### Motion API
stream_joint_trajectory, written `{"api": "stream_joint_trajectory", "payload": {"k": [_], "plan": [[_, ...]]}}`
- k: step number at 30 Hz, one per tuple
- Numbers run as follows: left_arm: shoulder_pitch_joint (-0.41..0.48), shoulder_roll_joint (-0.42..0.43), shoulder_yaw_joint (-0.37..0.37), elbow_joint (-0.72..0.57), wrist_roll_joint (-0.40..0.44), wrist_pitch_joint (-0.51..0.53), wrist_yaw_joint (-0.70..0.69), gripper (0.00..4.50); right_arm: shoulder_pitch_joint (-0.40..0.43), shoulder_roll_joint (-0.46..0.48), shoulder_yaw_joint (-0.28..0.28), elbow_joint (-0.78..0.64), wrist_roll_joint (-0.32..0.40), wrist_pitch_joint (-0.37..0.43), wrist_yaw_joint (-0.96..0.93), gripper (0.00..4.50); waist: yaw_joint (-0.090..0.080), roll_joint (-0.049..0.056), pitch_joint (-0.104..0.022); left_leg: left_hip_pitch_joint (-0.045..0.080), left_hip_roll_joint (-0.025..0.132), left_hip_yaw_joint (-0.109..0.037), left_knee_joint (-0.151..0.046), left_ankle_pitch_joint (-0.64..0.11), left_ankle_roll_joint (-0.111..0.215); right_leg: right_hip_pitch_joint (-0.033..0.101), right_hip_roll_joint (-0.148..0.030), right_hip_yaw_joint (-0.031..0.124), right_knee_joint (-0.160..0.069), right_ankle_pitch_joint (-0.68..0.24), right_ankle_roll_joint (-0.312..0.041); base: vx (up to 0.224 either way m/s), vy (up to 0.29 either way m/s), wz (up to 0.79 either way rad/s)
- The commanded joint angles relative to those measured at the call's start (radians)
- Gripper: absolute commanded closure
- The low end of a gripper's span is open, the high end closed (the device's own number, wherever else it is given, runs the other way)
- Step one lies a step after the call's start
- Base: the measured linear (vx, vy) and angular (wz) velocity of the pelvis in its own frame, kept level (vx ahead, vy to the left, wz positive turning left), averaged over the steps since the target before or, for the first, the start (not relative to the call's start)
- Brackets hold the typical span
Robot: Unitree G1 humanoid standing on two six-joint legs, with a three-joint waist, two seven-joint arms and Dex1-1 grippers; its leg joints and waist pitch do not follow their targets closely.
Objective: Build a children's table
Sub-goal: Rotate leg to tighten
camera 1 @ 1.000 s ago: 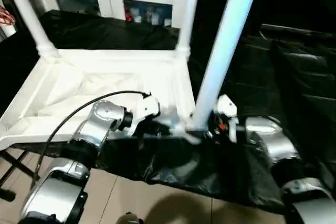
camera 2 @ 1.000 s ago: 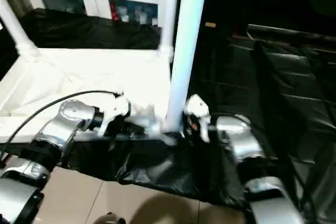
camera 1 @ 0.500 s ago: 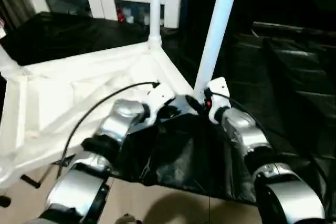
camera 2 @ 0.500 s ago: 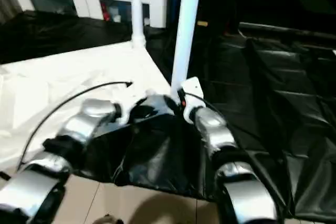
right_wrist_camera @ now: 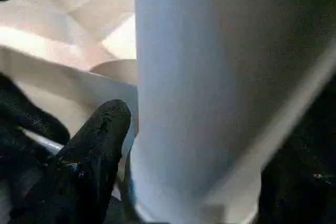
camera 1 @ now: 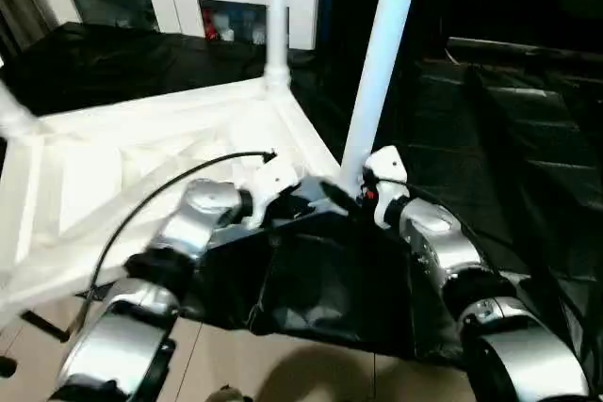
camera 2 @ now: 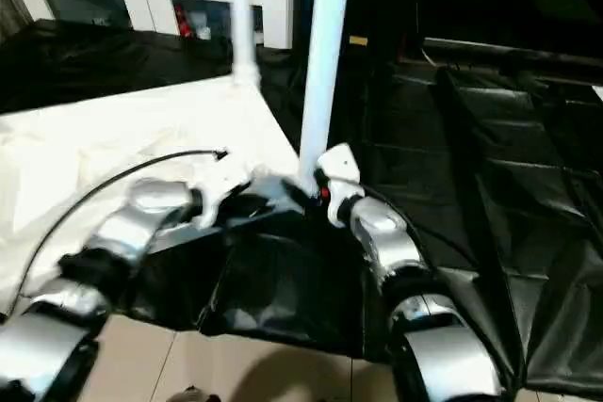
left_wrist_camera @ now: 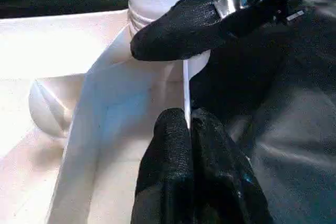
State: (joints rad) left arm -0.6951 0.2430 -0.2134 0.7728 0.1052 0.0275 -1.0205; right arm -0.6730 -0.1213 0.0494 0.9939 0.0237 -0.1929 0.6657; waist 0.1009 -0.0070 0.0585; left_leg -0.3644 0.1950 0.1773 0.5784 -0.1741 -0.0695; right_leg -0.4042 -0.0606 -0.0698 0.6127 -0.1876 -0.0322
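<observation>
The children's table lies upside down: its white top rests on black sheeting. A tall white leg stands in the near right corner socket. A second leg stands at the far corner, and a third at the left edge. My left gripper is shut on the thin rim of the top, right beside that near leg. In the left wrist view its fingertips pinch the rim. My right gripper is at the near leg's base, on its right side.
A white cabinet with glass doors stands behind the work. Black sheeting covers the surface to the right and hangs over the near edge. Light floor tiles show below it. A black cable arcs over my left forearm.
Over the second the top has swung about its near right corner, its far end going left. Both grippers stayed at that corner. Little differs over the last half second.
</observation>
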Motion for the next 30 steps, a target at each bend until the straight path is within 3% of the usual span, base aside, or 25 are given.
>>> {"api": "stream_joint_trajectory", "payload": {"k": [1, 7, 8, 11, 14, 24, 30], "plan": [[0.013, -0.015, -0.023, -0.062, -0.065, -0.047, -0.100, 4.50, 0.024, 0.000, 0.049, -0.033, -0.004, -0.012, 0.141, 0.97, 0.004, -0.007, -0.066, 0.006, 0.044, -0.008, -0.060, -0.173, 0.070, 0.057, -0.093, 0.052, -0.071, -0.176, -0.216, 0.000, 0.000, 0.00], [0.009, 0.039, -0.015, -0.053, -0.078, -0.060, -0.182, 4.50, 0.094, -0.087, 0.099, -0.140, 0.052, 0.007, 0.449, 0.97, 0.017, -0.008, -0.067, 0.008, 0.045, -0.006, -0.057, -0.181, 0.088, 0.055, -0.089, 0.052, -0.070, -0.169, -0.217, 0.000, 0.000, 0.00], [0.006, 0.049, -0.013, -0.053, -0.081, -0.056, -0.200, 4.50, 0.108, -0.109, 0.110, -0.158, 0.064, 0.023, 0.516, 1.22, 0.021, -0.010, -0.067, 0.008, 0.046, -0.006, -0.057, -0.181, 0.088, 0.055, -0.090, 0.052, -0.071, -0.177, -0.214, 0.000, 0.000, 0.00], [0.002, 0.060, -0.009, -0.066, -0.091, -0.041, -0.236, 4.50, 0.128, -0.142, 0.131, -0.180, 0.066, 0.043, 0.614, 1.31, 0.028, -0.007, -0.067, 0.009, 0.048, -0.007, -0.057, -0.176, 0.087, 0.052, -0.091, 0.051, -0.071, -0.189, -0.216, 0.000, 0.000, 0.00], [0.005, 0.070, -0.010, -0.086, -0.106, -0.025, -0.280, 4.50, 0.142, -0.167, 0.147, -0.205, 0.064, 0.066, 0.676, 1.69, 0.035, -0.007, -0.067, 0.008, 0.047, -0.008, -0.057, -0.178, 0.083, 0.053, -0.092, 0.051, -0.071, -0.196, -0.213, 0.000, 0.000, 0.00], [0.019, 0.072, -0.014, -0.094, -0.103, -0.027, -0.290, 4.50, 0.167, -0.160, 0.158, -0.269, 0.074, 0.100, 0.680, 1.79, 0.040, -0.007, -0.069, 0.009, 0.046, -0.009, -0.058, -0.176, 0.069, 0.052, -0.091, 0.050, -0.072, -0.197, -0.209, 0.000, 0.000, 0.00], [0.014, 0.043, -0.001, -0.074, -0.072, -0.036, -0.170, 4.50, 0.188, -0.126, 0.139, -0.279, 0.069, 0.095, 0.587, 1.80, 0.041, -0.014, -0.067, 0.008, 0.046, -0.009, -0.059, -0.179, 0.066, 0.051, -0.093, 0.051, -0.076, -0.233, -0.189, 0.000, 0.000, 0.00]]}}
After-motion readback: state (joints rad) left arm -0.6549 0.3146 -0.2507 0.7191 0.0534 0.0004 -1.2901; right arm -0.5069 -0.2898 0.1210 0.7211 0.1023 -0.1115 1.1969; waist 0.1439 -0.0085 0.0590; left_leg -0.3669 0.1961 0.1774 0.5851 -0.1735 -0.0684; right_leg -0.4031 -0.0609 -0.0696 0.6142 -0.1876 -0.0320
